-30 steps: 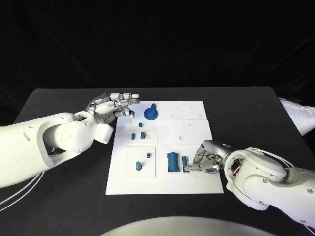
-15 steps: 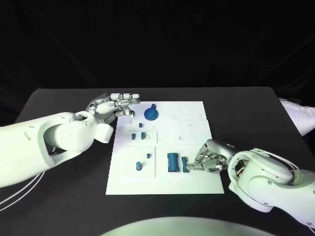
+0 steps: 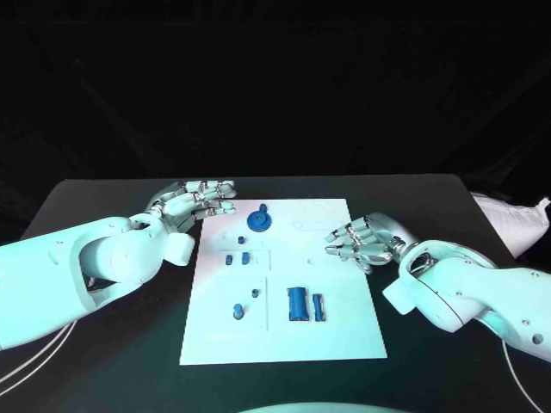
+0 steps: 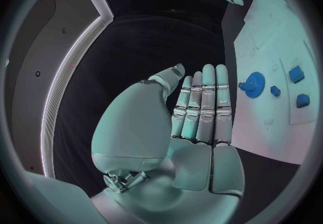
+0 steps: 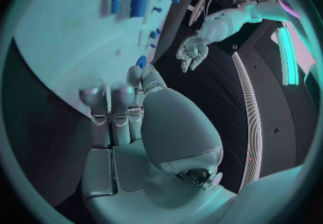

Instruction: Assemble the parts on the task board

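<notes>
I see the flat white task board (image 3: 337, 331) centre-frame on the matte black table (image 3: 114, 344). Nearest me, two slim blue bars (image 3: 306, 305) lie side by side. Mid-board sit small blue blocks (image 3: 238, 256). Farther up stands a round blue gear (image 3: 261, 221). My right hand (image 3: 360, 242), fingers curled, holds nothing; my left hand (image 3: 195, 200), fingers straight, holds nothing.

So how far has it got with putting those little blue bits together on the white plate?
Hard to say how much is finished. A round blue part sits at the far end of the task board, and two long blue parts lie side by side near the front, with smaller pieces between. Nothing is in hand: the left hand and right hand both hold nothing. Most of the assembling seems left.
</notes>
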`<state>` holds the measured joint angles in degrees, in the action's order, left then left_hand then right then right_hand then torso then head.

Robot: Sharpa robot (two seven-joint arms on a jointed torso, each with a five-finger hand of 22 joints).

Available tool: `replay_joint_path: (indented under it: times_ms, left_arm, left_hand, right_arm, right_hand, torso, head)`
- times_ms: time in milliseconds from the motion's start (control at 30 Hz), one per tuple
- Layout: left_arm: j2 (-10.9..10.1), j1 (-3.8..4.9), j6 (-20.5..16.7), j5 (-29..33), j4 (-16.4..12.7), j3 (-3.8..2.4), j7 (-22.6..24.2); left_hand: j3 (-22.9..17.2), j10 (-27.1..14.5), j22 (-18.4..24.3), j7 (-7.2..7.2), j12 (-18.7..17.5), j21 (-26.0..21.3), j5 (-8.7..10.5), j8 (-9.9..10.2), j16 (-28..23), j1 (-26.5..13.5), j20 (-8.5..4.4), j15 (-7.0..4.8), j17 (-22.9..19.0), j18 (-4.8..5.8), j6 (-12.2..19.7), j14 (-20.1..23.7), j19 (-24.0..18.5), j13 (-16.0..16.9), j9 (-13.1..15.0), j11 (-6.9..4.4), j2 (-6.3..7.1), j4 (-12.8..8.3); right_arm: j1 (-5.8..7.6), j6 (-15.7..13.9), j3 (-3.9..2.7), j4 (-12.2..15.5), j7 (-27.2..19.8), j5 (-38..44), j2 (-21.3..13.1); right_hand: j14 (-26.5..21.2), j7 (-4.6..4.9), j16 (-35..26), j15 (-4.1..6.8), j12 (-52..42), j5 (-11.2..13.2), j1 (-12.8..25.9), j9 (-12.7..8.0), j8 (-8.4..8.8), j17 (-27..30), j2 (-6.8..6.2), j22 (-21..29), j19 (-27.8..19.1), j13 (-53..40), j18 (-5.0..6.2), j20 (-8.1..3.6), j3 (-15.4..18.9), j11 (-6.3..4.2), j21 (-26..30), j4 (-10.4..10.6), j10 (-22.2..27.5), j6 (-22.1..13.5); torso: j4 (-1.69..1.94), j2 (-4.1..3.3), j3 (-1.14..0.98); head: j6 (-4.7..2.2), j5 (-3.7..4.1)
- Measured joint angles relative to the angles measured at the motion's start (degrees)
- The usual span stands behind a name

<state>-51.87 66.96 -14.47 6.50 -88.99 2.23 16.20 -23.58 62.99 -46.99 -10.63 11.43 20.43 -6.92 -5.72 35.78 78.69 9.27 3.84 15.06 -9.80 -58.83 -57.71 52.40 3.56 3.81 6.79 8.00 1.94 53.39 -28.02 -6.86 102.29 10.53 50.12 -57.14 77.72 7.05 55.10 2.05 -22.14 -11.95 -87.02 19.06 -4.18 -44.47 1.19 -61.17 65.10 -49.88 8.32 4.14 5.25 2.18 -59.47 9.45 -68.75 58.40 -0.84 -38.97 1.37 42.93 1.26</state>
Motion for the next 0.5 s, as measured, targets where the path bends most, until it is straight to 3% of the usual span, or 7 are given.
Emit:
replay_joint_path:
  times_ms: [33,67,167,233,333,367,500]
  left_arm:
    - [0.25,-0.16,-0.35,0.06,0.37,0.0,0.32]
    - [0.56,-0.32,-0.72,0.13,0.81,0.0,0.67]
    - [1.9,-0.81,-2.0,0.39,2.86,0.01,1.92]
    - [3.05,-1.01,-3.02,0.69,4.55,0.01,2.81]
    - [4.53,-1.36,-4.66,1.25,6.77,-0.03,4.0]
    - [4.96,-1.49,-5.15,1.45,7.42,-0.04,4.33]
    - [7.04,-2.22,-7.02,2.43,10.27,-0.13,5.63]
  left_hand:
    - [-0.13,0.5,1.63,0.23,-0.68,-2.12,0.0,0.32,-3.33,0.0,0.6,0.46,-1.41,0.0,0.25,0.46,-1.69,0.0,0.0,0.18,0.0,0.13]
    - [-0.23,0.91,3.31,0.31,-1.45,-4.19,0.0,0.65,-6.37,0.0,1.28,0.94,-2.65,0.0,0.5,0.54,-3.26,0.0,0.0,0.47,0.0,0.23]
    - [-0.21,1.32,7.66,0.31,-3.72,-9.04,0.0,1.31,-13.31,0.0,3.06,2.26,-5.42,0.0,0.5,1.2,-6.43,0.0,0.0,0.87,0.0,0.69]
    - [0.05,0.87,10.33,0.31,-5.34,-11.6,0.0,1.56,-16.98,0.0,4.3,2.93,-6.99,0.0,0.5,1.64,-7.68,0.0,0.0,1.32,0.0,0.95]
    - [0.7,-0.19,13.25,0.0,-7.24,-14.07,0.0,1.85,-20.79,0.0,5.33,3.76,-8.62,0.0,0.81,2.1,-8.71,0.0,0.0,2.34,0.0,1.22]
    - [1.13,-1.07,14.1,0.01,-7.5,-14.77,0.0,1.85,-21.91,0.0,5.63,4.1,-9.1,0.0,1.04,2.45,-9.01,0.0,-0.04,2.54,0.0,1.16]
    - [3.21,-3.63,17.63,0.44,-7.66,-16.67,0.0,1.85,-25.99,0.41,6.7,5.18,-10.64,0.0,1.66,3.53,-11.09,0.0,-0.06,3.75,-0.41,1.02]
  right_arm:
    - [0.15,-0.59,0.0,-1.17,-2.34,-2.75,0.63]
    - [0.28,-1.08,0.01,-2.53,-4.62,-5.43,1.4]
    - [0.66,-1.76,0.03,-7.25,-11.65,-13.81,4.17]
    - [0.87,-1.69,0.03,-10.48,-15.83,-18.71,6.04]
    - [1.12,-1.03,0.03,-14.55,-20.81,-24.21,8.31]
    - [1.19,-0.72,0.02,-15.78,-22.06,-25.52,8.97]
    - [1.44,1.03,0.0,-21.18,-26.5,-29.86,11.97]
  right_hand:
    - [-2.53,0.47,-5.71,-0.42,2.71,0.58,-1.1,-0.43,0.31,5.05,0.16,5.33,-4.38,2.71,1.12,0.32,-0.43,0.38,6.27,-0.43,1.07,-0.51]
    - [-4.65,0.94,-10.11,-0.92,5.36,1.06,-2.08,-0.91,0.5,8.12,0.31,8.54,-7.09,5.47,1.43,0.68,-0.9,0.9,10.47,-0.67,2.12,-1.13]
    - [-10.59,2.84,-21.99,-3.22,12.76,2.76,-5.2,-2.78,0.51,14.69,0.48,14.97,-13.05,14.38,1.43,2.37,-3.2,2.87,20.02,-0.86,4.49,-3.04]
    - [-15.42,3.36,-30.44,-5.48,16.47,4.0,-6.94,-4.16,0.51,19.49,0.34,18.53,-16.88,20.2,1.42,3.74,-4.99,3.86,25.7,-0.85,5.7,-4.19]
    - [-18.0,3.71,-37.92,-7.27,18.44,4.93,-7.39,-5.82,0.51,24.5,-0.14,22.35,-19.62,26.78,1.42,5.52,-6.82,5.51,31.29,-0.6,7.36,-4.98]
    - [-17.95,3.71,-39.91,-7.32,18.44,4.97,-7.51,-6.54,0.51,26.05,-0.26,23.85,-19.93,29.34,1.43,5.87,-7.59,5.92,33.19,-0.61,7.79,-5.24]
    - [-17.42,3.68,-47.63,-9.02,18.44,5.21,-5.93,-10.02,0.51,33.17,-1.86,31.29,-17.31,39.7,1.42,8.49,-10.98,6.76,41.19,-1.76,8.73,-5.28]
  torso:
    - [-0.03,0.24,0.08]
    - [-0.1,0.5,0.15]
    - [-0.35,1.49,0.38]
    - [-0.51,2.19,0.51]
    - [-0.66,3.02,0.65]
    - [-0.69,3.21,0.64]
    - [-0.7,4.13,0.67]
  head:
    - [-0.27,0.02]
    - [-0.6,0.03]
    - [-1.7,0.03]
    - [-2.45,0.03]
    - [-3.67,-0.01]
    - [-4.06,-0.03]
    - [-5.45,-0.23]
